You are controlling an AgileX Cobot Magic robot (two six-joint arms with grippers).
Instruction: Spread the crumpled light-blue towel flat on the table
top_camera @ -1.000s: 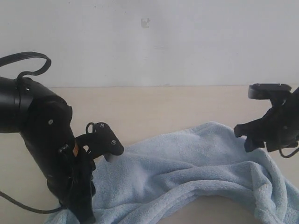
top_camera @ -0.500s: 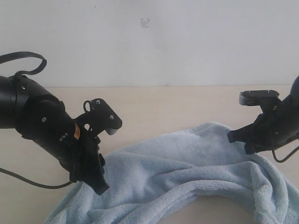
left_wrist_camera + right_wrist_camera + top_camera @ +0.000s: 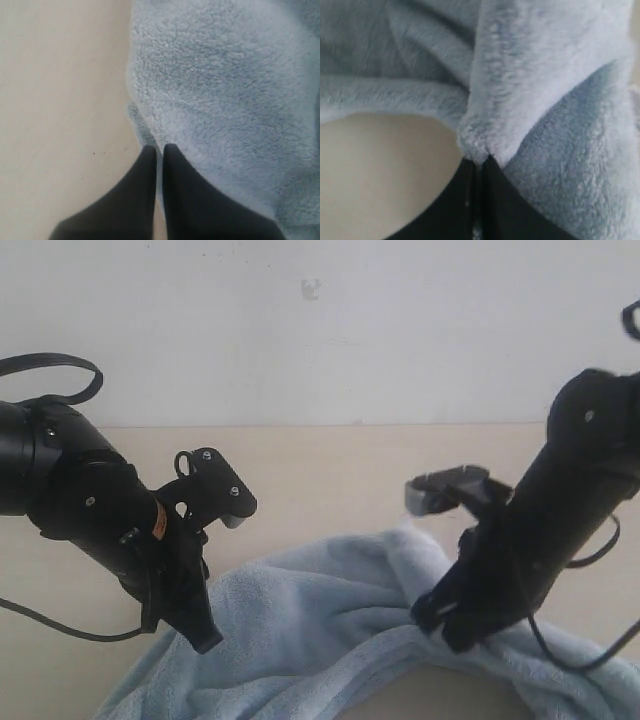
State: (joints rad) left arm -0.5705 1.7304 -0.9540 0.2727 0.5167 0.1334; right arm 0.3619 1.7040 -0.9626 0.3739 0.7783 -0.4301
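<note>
**Towel crumpled, both grippers at its edges**

Towel (image 3: 330, 610): pale light-blue, fluffy terry. It lies on the near half of the cream table (image 3: 330, 470) and is not flat. A thick rolled fold runs along its near edge, with a hump at the far right and bare table showing under the near arch. No tag in view.

Left gripper (image 3: 205, 640): at the towel's left edge, fingers pressed together. In the left wrist view the tips (image 3: 157, 149) meet right at the towel's (image 3: 225, 100) border. I cannot tell whether cloth is caught.

Right gripper (image 3: 440, 625): at the near right fold, closed. In the right wrist view the tips (image 3: 477, 161) pinch a bunched ridge of towel (image 3: 520, 75), and pleats fan out from the pinch.
</note>
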